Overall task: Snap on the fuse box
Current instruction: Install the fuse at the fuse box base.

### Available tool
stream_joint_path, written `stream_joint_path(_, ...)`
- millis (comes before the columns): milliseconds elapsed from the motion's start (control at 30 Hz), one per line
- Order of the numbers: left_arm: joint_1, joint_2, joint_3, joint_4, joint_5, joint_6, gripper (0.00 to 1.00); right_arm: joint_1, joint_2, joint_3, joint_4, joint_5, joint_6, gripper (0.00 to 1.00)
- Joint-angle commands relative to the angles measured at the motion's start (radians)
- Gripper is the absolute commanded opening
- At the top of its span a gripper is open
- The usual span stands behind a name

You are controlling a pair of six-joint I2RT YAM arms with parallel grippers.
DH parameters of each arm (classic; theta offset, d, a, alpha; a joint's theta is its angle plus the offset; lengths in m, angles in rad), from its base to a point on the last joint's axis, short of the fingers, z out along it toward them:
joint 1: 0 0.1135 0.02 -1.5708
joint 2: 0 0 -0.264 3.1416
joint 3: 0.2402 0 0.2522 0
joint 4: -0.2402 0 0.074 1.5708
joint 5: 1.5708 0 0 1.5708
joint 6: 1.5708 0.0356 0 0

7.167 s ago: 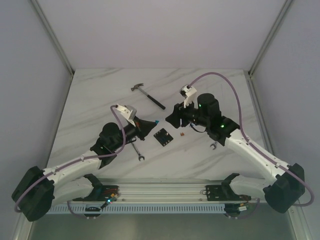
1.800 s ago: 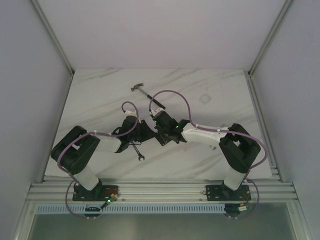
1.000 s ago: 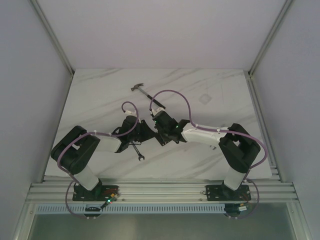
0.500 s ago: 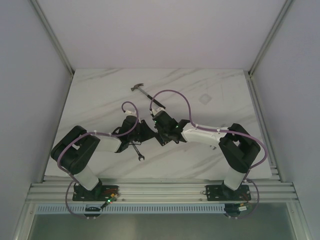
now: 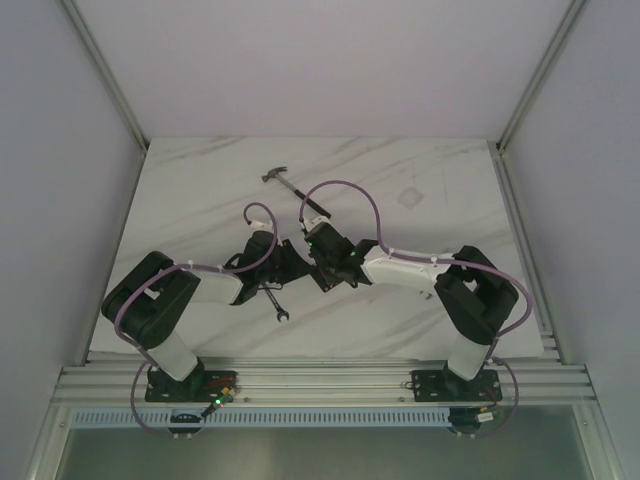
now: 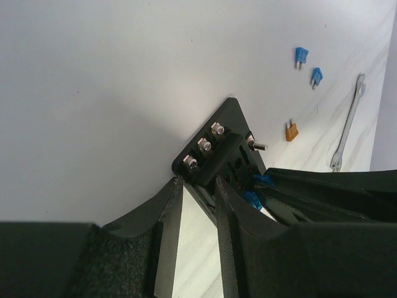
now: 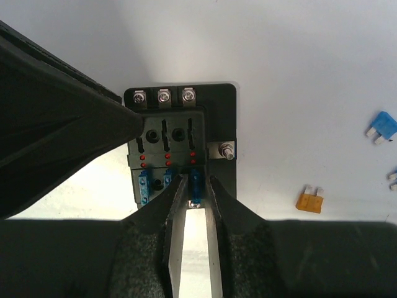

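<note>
The fuse box (image 7: 183, 133) is a black square block with three screws on its far edge, red dots and blue fuses in its slots. It lies at the table's middle, mostly hidden under both grippers in the top view (image 5: 326, 283). My left gripper (image 6: 197, 183) is shut on the box's near corner (image 6: 223, 146). My right gripper (image 7: 196, 180) stands over the box, its fingers part open around a blue fuse (image 7: 195, 185) seated in the right-hand slot. From above the left gripper (image 5: 300, 262) and right gripper (image 5: 322, 268) meet tip to tip.
Two loose blue fuses (image 6: 301, 56) (image 6: 316, 76) and an orange fuse (image 6: 291, 131) lie beyond the box. A wrench (image 5: 272, 300) lies near the left gripper. A hammer (image 5: 295, 190) lies further back. A second wrench (image 6: 348, 121) lies past the fuses.
Since 7.2 s ago both arms have folded in and come down onto the fuse box. Over the last second nothing has visibly moved.
</note>
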Motion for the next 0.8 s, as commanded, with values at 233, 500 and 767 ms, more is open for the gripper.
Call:
stream_joint_path(233, -0.006, 0.012, 0.017, -0.045, -0.019, 0.002, 0.36, 0.009, -0.018, 0.011, 0.007, -0.022, 0.01, 0.26)
stream_joint_path(500, -0.006, 0.014, 0.018, -0.045, -0.018, 0.002, 0.36, 0.01, -0.05, 0.013, 0.008, -0.008, 0.017, 0.32)
stream_joint_path(767, -0.006, 0.01, 0.017, -0.05, -0.017, 0.002, 0.36, 0.008, -0.045, 0.028, -0.027, 0.019, 0.031, 0.3)
